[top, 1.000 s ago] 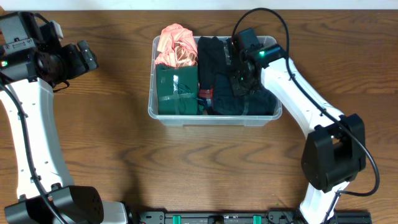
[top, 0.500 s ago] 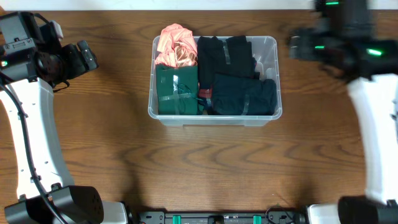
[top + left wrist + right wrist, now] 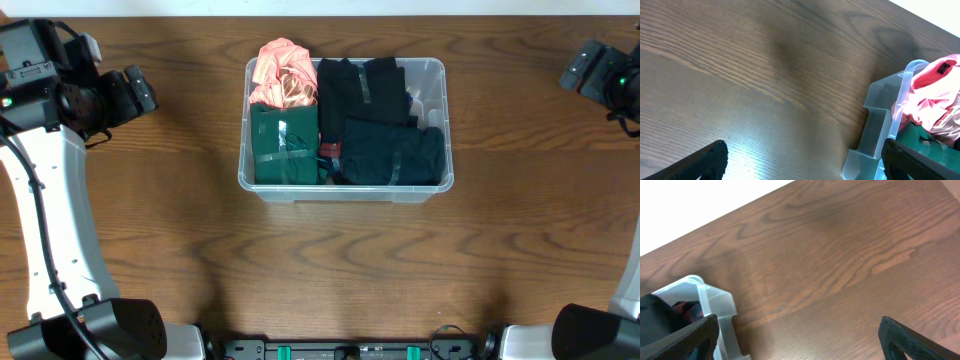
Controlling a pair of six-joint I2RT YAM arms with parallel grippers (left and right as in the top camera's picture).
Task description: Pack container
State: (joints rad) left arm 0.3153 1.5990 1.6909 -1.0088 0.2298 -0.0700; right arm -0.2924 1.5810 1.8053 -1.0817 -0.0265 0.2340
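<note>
- Squarely on the wooden table [image 3: 320, 280], toward its far edge: the container [image 3: 345, 190], upright and open at the top.
- Packed with 4 soft items: pink cloth [image 3: 283, 75] in the far-left corner, green packet [image 3: 285, 145] just in front of it, black folded garment [image 3: 360, 90] along the far middle, dark navy bundle [image 3: 392, 155] filling the near-right part.
- Left gripper [image 3: 804, 152]: well apart from the container, off to its left, above bare wood; fingers [image 3: 705, 160] spread wide, nothing between them.
- Seen from the left wrist: 1 clear corner of the container and the pink cloth, at the right edge of the frame.
- Right gripper [image 3: 800, 335]: well apart from the container, off to its right; fingers [image 3: 690, 340] likewise spread wide, gripping nothing.
- Seen from the right wrist: another container corner at lower left, dark fabric inside.
</note>
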